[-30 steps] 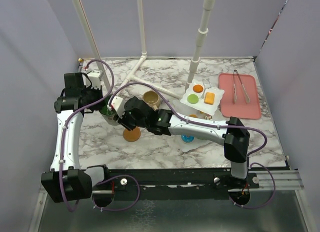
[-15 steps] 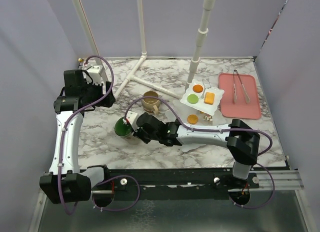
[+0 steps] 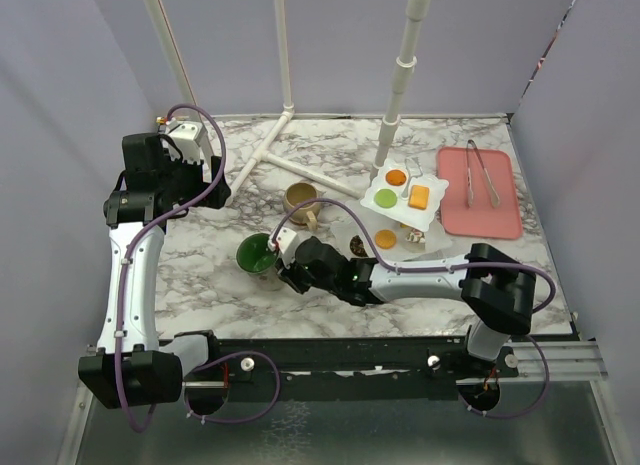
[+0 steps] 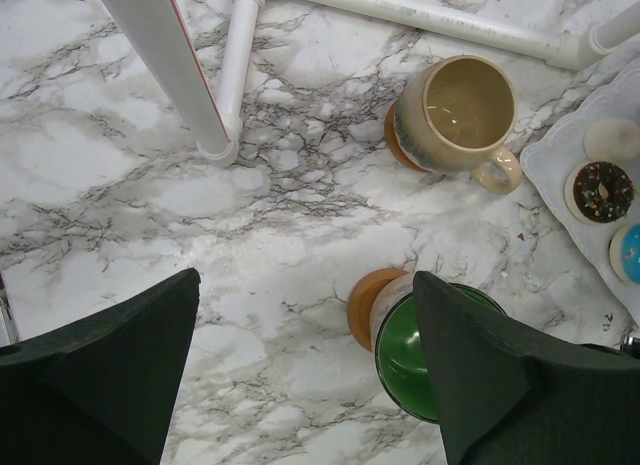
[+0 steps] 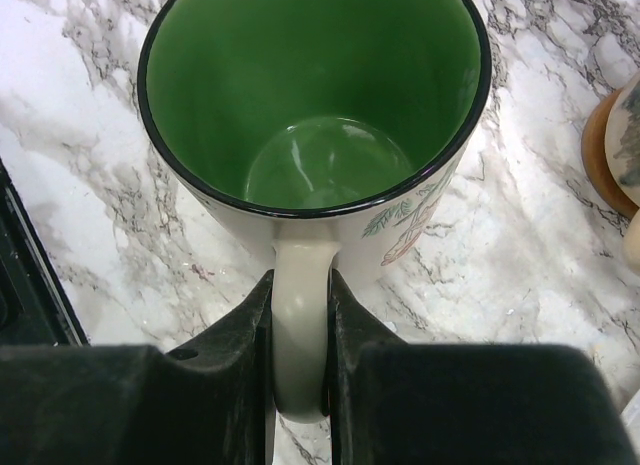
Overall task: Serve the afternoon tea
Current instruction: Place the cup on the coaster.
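Two mugs on the marble table (image 3: 200, 275). Toward the far left corner, left gripper (image 4: 305, 285) raised, fingers spread wide, nothing between them. Near the front edge, left of centre, upright green-lined mug (image 3: 256, 253), handle pinched tight in the right gripper (image 5: 300, 305). Just behind, tan mug (image 3: 300, 198) on a coaster (image 4: 392, 135). Right of centre, two-tier stand (image 3: 400, 217) carrying pastries (image 3: 419, 196). By the right edge, pink tray (image 3: 500, 220) with tongs (image 3: 482, 175).

Top cam high, near edge, whole table (image 3: 200, 283). Left wrist looks down; right wrist close-up. All share green-lined mug (image 3: 257, 253).
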`<control>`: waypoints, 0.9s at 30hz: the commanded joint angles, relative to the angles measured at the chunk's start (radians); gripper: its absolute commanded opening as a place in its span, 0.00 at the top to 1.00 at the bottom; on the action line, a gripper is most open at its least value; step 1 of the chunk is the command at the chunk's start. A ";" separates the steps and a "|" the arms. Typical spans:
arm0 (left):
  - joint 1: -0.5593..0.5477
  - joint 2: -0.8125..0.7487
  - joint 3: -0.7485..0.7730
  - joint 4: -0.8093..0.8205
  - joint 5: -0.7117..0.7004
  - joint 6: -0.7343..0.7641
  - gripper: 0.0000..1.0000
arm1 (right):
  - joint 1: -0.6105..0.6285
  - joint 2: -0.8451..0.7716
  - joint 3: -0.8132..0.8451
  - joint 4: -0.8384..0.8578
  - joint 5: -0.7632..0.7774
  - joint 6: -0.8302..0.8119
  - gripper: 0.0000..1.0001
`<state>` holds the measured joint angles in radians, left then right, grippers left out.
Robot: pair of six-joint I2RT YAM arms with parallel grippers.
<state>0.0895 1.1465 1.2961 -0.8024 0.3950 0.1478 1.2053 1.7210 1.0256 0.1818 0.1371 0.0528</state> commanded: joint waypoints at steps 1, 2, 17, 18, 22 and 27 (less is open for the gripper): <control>-0.003 -0.011 0.007 0.020 -0.004 0.016 0.12 | 0.007 -0.025 0.007 0.309 0.031 0.026 0.99; -0.003 -0.010 0.006 0.021 -0.008 0.016 0.12 | 0.007 -0.014 0.007 0.325 0.030 0.027 0.99; -0.003 -0.004 0.012 0.028 -0.026 0.037 0.12 | 0.006 0.039 -0.081 0.469 0.054 0.038 1.00; -0.003 -0.002 0.012 0.028 -0.026 0.036 0.12 | 0.006 0.041 -0.086 0.469 0.052 0.039 1.00; -0.003 0.002 0.012 0.034 -0.027 0.036 0.12 | 0.007 0.047 -0.094 0.471 0.058 0.037 0.99; -0.003 0.001 0.015 0.037 -0.030 0.035 0.12 | 0.007 0.068 -0.113 0.499 0.060 0.036 1.00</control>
<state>0.0895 1.1465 1.2961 -0.7856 0.3828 0.1741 1.2053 1.7866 0.9104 0.4828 0.1658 0.0891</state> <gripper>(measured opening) 0.879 0.199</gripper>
